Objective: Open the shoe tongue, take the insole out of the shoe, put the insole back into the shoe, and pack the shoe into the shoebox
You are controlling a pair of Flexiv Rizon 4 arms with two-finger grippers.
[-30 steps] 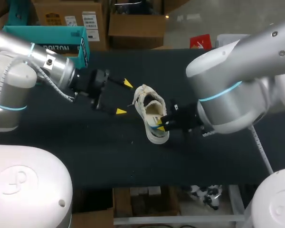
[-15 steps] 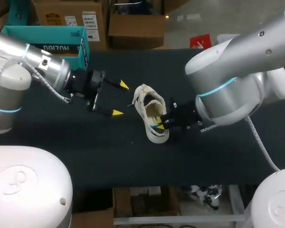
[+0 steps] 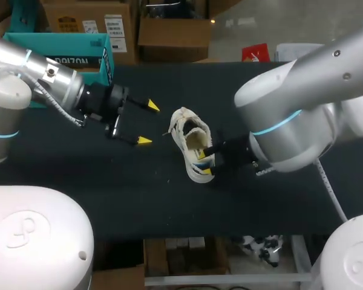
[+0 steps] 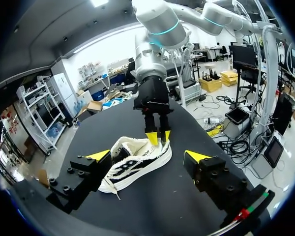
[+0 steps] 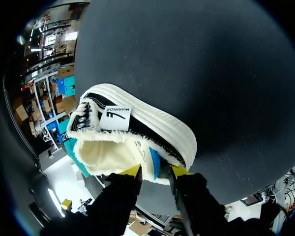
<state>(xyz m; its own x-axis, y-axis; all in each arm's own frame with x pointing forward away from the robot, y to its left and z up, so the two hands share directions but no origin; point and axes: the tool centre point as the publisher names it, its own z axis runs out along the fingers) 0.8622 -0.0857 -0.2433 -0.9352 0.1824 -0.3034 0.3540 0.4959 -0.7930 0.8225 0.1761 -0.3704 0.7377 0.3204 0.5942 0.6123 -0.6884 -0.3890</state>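
1. Head view: white shoe [image 3: 193, 145] w/ black side stripes lies near the middle of the black worktop [image 3: 109, 199], toe end toward the back-left, heel toward the front-right
2. R hand [image 3: 207, 162] comes in from the right side and sits at the heel end. Its yellow tips are a little apart over the shoe's heel end
3. R wrist view: R hand [image 5: 155, 172] is part open at the heel collar of the shoe [image 5: 132, 132], w/ one finger on the fleecy cream inside and the other on the outer wall. A blue patch [image 5: 155, 164] inside the heel sits between the tips
4. Shoe opening shows cream lining. Can't tell the insole apart from the lining
5. L hand [image 3: 148, 123] is over the worktop just left of the toe, fingers spread wide, gripping nothing and not touching the shoe
6. L wrist view: shoe [image 4: 135, 162] lies ahead of the L hand [image 4: 147, 156], toe and a loose lace end nearest, w/ both yellow tips clear of it. R hand [image 4: 158, 136] comes down onto the far heel edge, tips a little apart
7. Teal shoebox [image 3: 60, 51] stands at the back-left corner of the worktop, well apart from the shoe, behind the L arm
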